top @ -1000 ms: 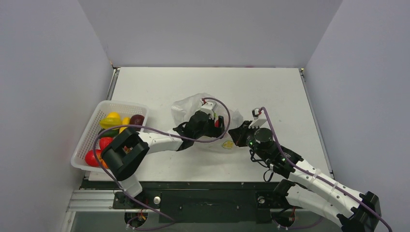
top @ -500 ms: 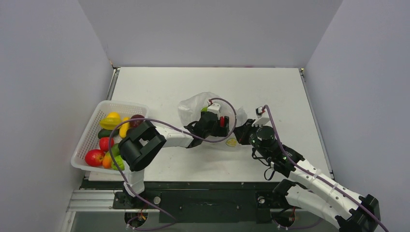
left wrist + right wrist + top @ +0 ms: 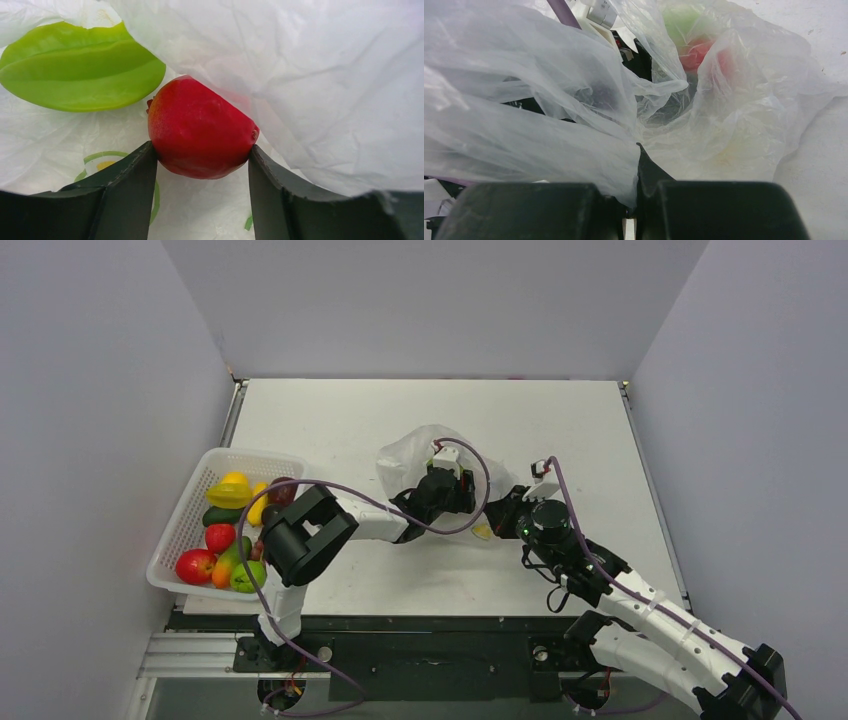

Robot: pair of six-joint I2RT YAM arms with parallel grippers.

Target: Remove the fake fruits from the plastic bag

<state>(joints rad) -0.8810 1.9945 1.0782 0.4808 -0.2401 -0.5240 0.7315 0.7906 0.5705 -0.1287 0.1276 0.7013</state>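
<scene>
The plastic bag (image 3: pixel 408 452) lies crumpled at mid-table. My left gripper (image 3: pixel 460 492) reaches inside its mouth. In the left wrist view the left gripper (image 3: pixel 202 161) is shut on a red fake fruit (image 3: pixel 200 131), with one finger touching each side. A green fake fruit (image 3: pixel 80 70) lies just beyond at the upper left, on the bag film (image 3: pixel 325 75). My right gripper (image 3: pixel 504 512) is at the bag's right edge. In the right wrist view the right gripper (image 3: pixel 636 200) is shut on a fold of the bag (image 3: pixel 524 125). Red (image 3: pixel 696 55) and green (image 3: pixel 681 22) fruits show blurred through the film.
A white lattice basket (image 3: pixel 190 502) stands at the table's left edge with several fake fruits (image 3: pixel 222 538) in it. The left arm's purple cable (image 3: pixel 300 490) loops over the table between basket and bag. Grey walls close in three sides.
My left gripper has pushed to the right, deeper into the bag. The bag has shifted right with it. My right gripper has moved slightly right, still holding the film.
</scene>
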